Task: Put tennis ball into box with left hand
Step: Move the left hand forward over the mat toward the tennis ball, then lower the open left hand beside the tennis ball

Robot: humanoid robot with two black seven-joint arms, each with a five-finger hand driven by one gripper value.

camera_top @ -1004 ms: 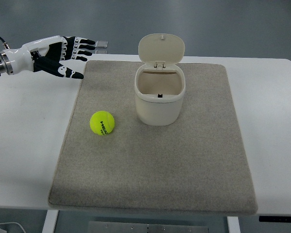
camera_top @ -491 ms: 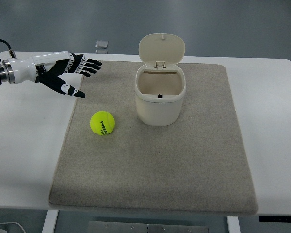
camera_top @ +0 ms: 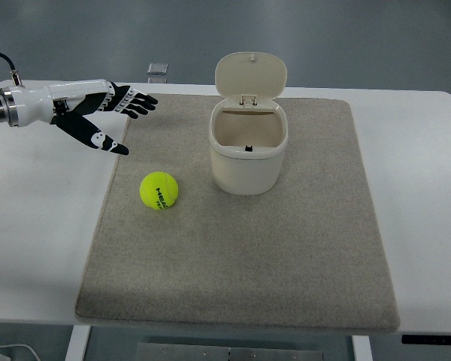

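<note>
A white table (camera_top: 52, 226) is being seen from steeply above, filling most of the view, with grey floor showing beyond its far edge. Much of its top is being covered by a large beige-grey mat (camera_top: 240, 256), which is lying flat with its corners rounded.

On the far middle part of the mat a cream-coloured box (camera_top: 248, 154) is being kept upright. Its hinged lid (camera_top: 250, 75) is being held open, tilted back away from the camera, so that the hollow inside is being shown; a small dark spot is being seen low on the inner wall, though what it is cannot be told.

The left hand (camera_top: 98, 113) is being brought in from the picture's left edge on a white forearm with a metal cuff and a black cable at the wrist. The hand is being held above the table's left part, over the mat's far left corner, with its black-and-white fingers (camera_top: 139, 101) spread apart and nothing grasped; the thumb is being pointed down toward the mat.

The tennis ball (camera_top: 158, 190) is being left on the mat, to the left of the box and apart from it, nearer the camera than the hand and clear of the fingers. Dark lettering is being shown on its yellow-green felt.

A small grey object (camera_top: 158, 69) is lying on the floor past the table's far edge, too small to be identified.
</note>
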